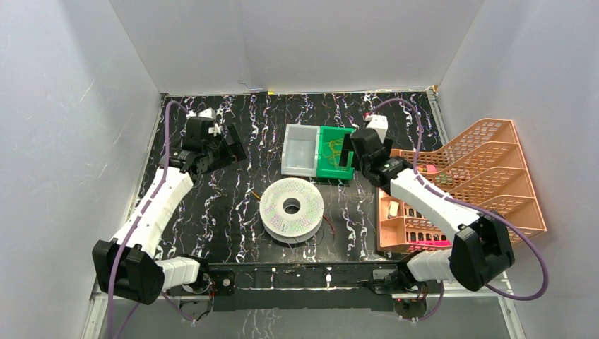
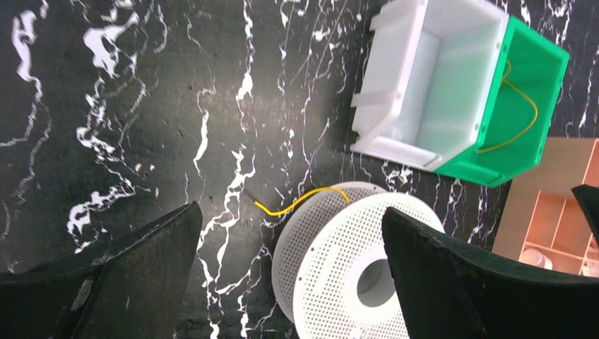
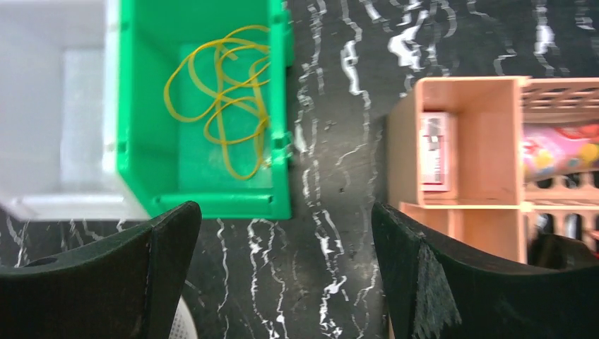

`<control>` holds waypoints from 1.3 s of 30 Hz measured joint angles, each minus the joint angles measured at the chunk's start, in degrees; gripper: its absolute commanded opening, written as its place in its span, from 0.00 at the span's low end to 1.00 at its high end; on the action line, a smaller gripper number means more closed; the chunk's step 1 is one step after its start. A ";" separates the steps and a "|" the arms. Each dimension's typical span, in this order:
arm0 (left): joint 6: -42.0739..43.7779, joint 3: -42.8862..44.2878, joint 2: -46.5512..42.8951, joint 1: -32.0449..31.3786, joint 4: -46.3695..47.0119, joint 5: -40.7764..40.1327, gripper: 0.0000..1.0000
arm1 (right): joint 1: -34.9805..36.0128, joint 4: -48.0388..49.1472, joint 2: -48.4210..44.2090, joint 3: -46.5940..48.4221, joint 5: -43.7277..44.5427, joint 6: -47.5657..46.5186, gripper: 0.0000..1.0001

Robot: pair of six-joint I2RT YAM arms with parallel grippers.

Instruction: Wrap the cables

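Cables (image 3: 224,106): judged light, limp; pinch a loop in green bin (image 3: 212,203).
Left gripper (image 2: 289,217): apart, empty.
Right gripper (image 3: 284,212): apart, empty.

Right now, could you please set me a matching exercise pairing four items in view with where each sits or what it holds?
1 perforated spool
2 green bin
3 white bin
4 peach file organizer

a holds a coiled yellow cable
b right edge of the table
c table centre
d against the green bin's left side

Pairs: 1c, 2a, 3d, 4b.
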 measured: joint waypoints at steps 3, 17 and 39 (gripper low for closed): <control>0.92 4.85 2.56 0.02 -2.32 -1.77 0.98 | -2.34 -6.27 2.47 5.75 3.02 1.14 0.98; 12.74 21.14 4.61 -4.15 -0.81 4.33 0.98 | -2.19 -23.43 -7.72 14.16 2.10 -0.52 0.98; 21.38 13.25 -17.07 -22.56 1.84 -4.26 0.98 | -2.19 -23.85 -27.32 18.34 -1.81 -9.14 0.98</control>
